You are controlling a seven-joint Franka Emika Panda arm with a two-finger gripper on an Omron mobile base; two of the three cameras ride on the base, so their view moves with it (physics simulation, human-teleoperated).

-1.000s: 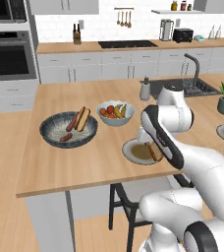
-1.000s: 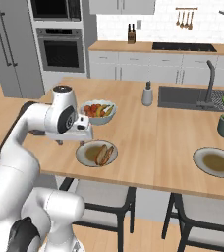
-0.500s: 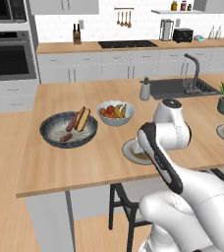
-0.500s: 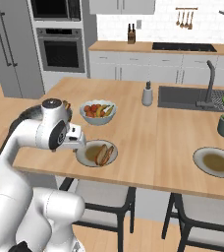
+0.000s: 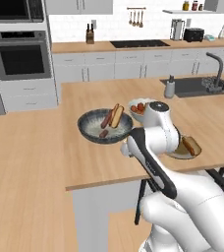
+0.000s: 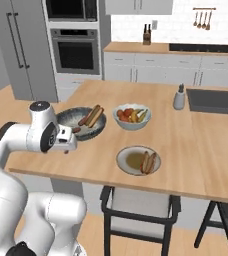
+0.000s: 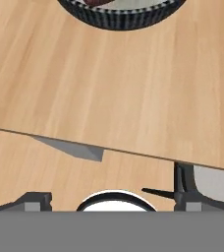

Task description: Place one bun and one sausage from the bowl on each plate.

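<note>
Gripper jaws are standing wide apart with nothing between them, judging from the hand view, where the two dark fingertips (image 7: 35, 201) are poking up at the bottom edges over the floor and chair, just past the counter's front edge. The large dark ribbed bowl (image 7: 121, 15) is getting cut off at the top there, so what's inside is barely showing.

Left base view: that bowl (image 5: 105, 127) is sitting on the island with a bun and a couple of sausages in it, and the white arm is just beside its right rim. One small grey-rimmed plate (image 5: 185, 147) is peeking out behind the arm with a bun on it; whether a sausage is alongside is hard to tell.

Right base view: the gripper (image 6: 68, 146) is hanging near the counter's front edge, just short of the bowl (image 6: 81, 122). The plate (image 6: 138, 160) looks loaded with bun and sausage. Probably best to rise, reach forward over the bowl, and come down square across one item rather than grabbing two.
</note>
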